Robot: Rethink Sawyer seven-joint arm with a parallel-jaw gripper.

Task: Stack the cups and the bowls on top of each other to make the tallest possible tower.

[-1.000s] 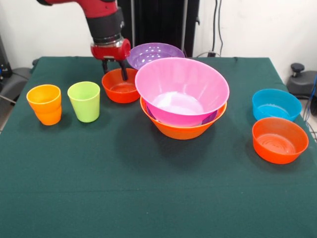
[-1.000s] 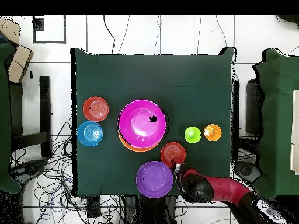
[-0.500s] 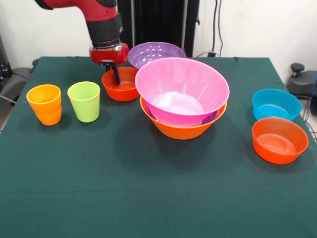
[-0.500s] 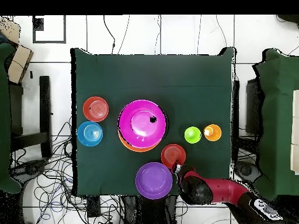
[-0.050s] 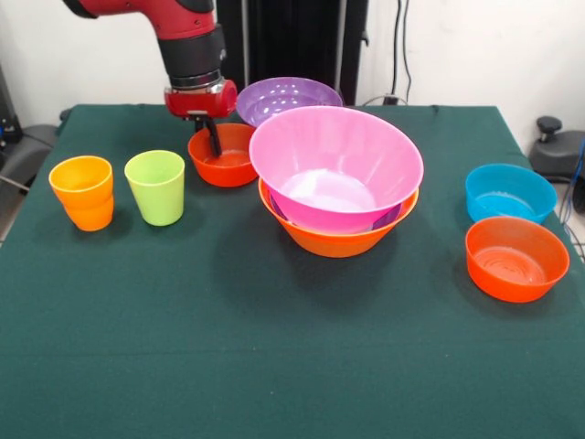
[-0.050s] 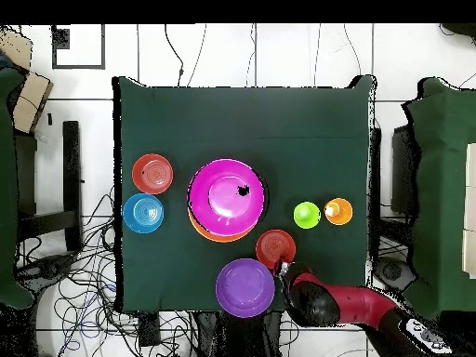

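My gripper (image 5: 210, 135) reaches down onto the far rim of a small red-orange bowl (image 5: 224, 166), its fingers drawn together over that rim; the overhead view shows the gripper (image 6: 284, 270) at the edge of the same bowl (image 6: 276, 248). The tower (image 5: 336, 174) stands mid-table: a large pink bowl (image 5: 336, 151) nested in a purple one, inside the yellow-orange bowl (image 5: 336, 241). A loose purple bowl (image 5: 283, 96) sits behind it. The orange cup (image 5: 82, 192) and lime green cup (image 5: 155, 187) stand upright at the left. A blue bowl (image 5: 509, 192) and another red-orange bowl (image 5: 516, 258) sit at the right.
Everything rests on a dark green tablecloth (image 5: 274, 366). The pink bowl's rim lies close beside the gripped bowl. Cables and chairs surround the table (image 6: 242, 121) in the overhead view.
The fingers stood spread over the red-orange bowl a second ago and have since come together on its far rim. The bowl has shifted slightly toward the robot's base.
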